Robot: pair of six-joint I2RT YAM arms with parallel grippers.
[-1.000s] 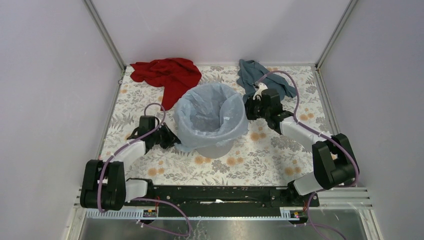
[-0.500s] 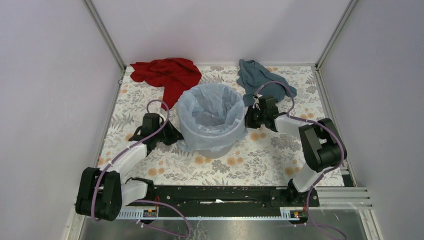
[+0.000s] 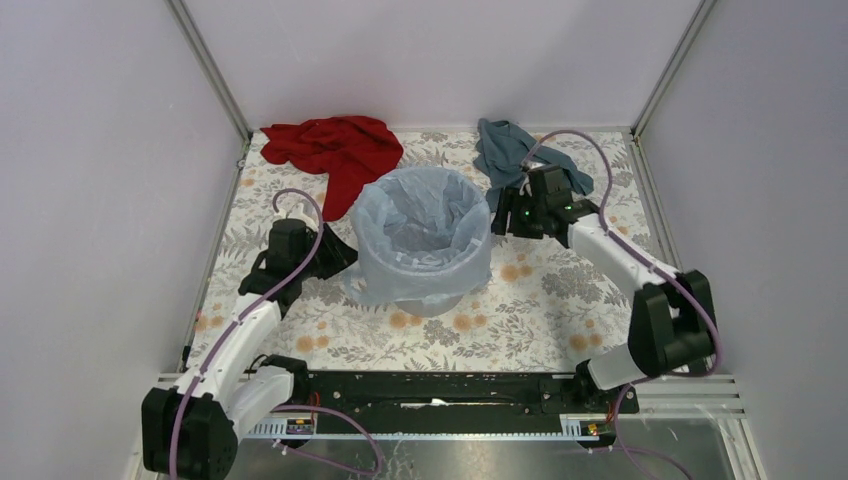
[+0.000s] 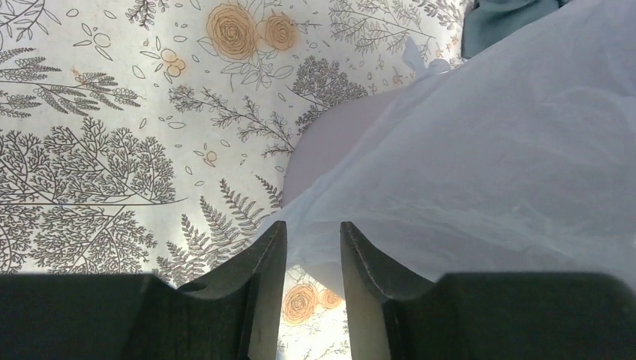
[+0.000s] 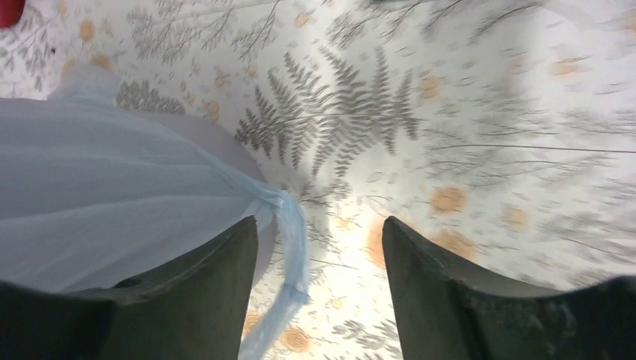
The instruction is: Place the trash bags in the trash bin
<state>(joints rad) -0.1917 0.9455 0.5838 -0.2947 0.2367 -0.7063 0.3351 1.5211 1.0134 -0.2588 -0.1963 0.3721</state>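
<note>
The pale blue trash bag (image 3: 425,215) lines the grey trash bin (image 3: 432,300) at the table's middle, its mouth folded over the rim and hanging down the outer wall. My left gripper (image 3: 338,256) is at the bin's left side. In the left wrist view it (image 4: 313,225) is open by a narrow gap, and the bag's hem (image 4: 465,172) droops loosely between its tips over the bin wall (image 4: 330,142). My right gripper (image 3: 500,218) is at the bin's right side. It (image 5: 321,221) stands wide open, with a twisted bag strip (image 5: 294,247) hanging free beside its left finger.
A red cloth (image 3: 335,150) lies behind the bin on the left. A teal cloth (image 3: 505,145) lies at the back right, just behind my right wrist. Enclosure walls (image 3: 120,200) close in the flowered table on three sides.
Both grippers held the bag's edges and drew them down over the bin's rim. Both have now opened and let go. The right wrist has shifted slightly away from the bin.
</note>
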